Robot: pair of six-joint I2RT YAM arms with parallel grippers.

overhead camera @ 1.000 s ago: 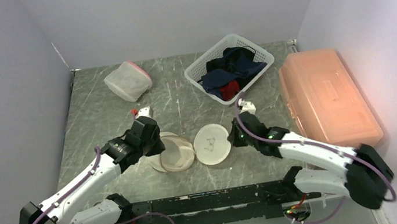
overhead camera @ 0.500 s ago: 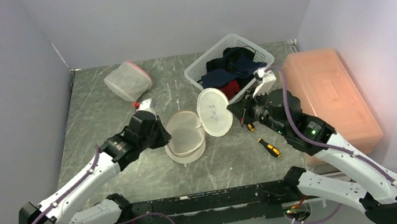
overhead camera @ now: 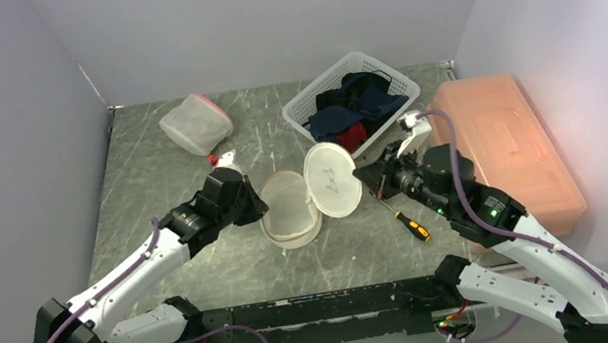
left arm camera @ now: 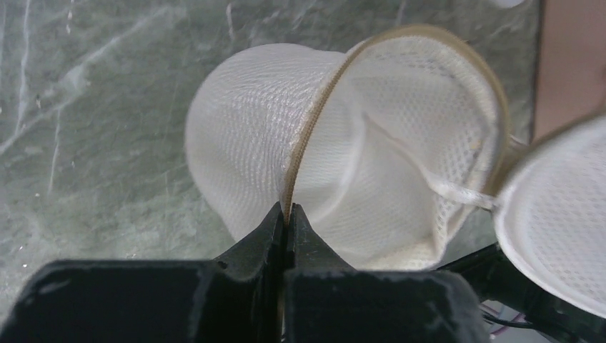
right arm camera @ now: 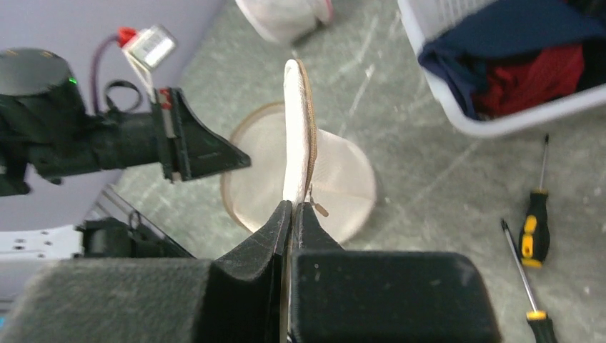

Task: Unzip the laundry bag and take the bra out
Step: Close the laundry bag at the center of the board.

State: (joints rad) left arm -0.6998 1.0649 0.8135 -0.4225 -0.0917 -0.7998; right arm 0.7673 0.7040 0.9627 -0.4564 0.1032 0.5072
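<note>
Left pincer [left arm camera: 286,212]: closed, pinching the tan zipper rim of the laundry bag [left arm camera: 250,128]. Right pincer [right arm camera: 293,209]: closed, gripping the edge of the bag's round lid [right arm camera: 296,128], held on edge and hinged up beside the open mouth.

One laundry bag, white mesh, resting mid-surface between the two pincers, mouth tilted open; one white strap [left arm camera: 429,187] crossing the inside, whether of the bra, cannot tell.

Left arm [overhead camera: 131,272]: stretched low from its base forward to the bag. Right arm [overhead camera: 485,209]: raised, elbow bent, wrist turned toward the bag.

Around them on the surface [overhead camera: 158,183]:
- two screwdrivers [right arm camera: 534,232] [right arm camera: 541,327] below the right wrist
- one white basket [overhead camera: 308,99] of dark clothes [overhead camera: 358,103]
- one second mesh bag [overhead camera: 197,124] at the far left
- one orange box [overhead camera: 499,148] at the right
</note>
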